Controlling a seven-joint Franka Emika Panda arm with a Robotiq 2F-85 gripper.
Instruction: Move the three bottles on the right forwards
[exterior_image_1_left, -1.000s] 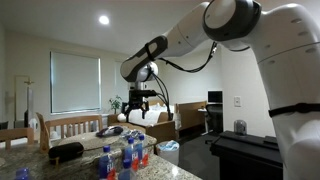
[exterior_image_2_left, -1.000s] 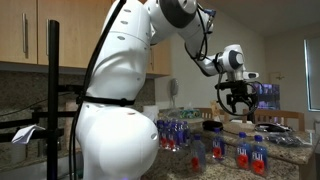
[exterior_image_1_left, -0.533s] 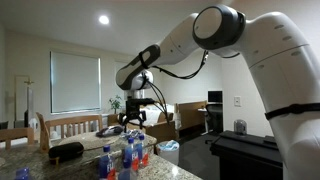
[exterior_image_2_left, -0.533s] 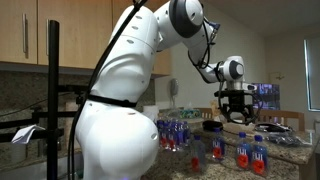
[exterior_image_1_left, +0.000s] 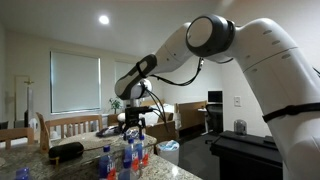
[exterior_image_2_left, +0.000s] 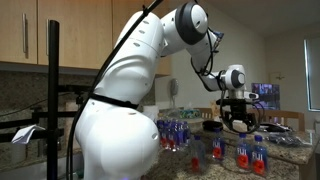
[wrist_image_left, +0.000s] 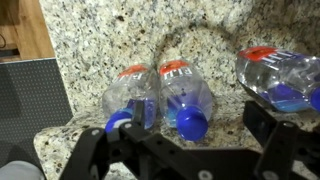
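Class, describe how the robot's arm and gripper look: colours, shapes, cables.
The arm is glossy white, built of rounded segments with dark bands at the joints. A thin black cable loops along it toward the wrist. The gripper is black, with two angular fingers.

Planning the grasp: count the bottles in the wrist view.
3. Left bottle and middle bottle side by side at centre; right bottle cut off by the frame edge. Others may lie outside this view.
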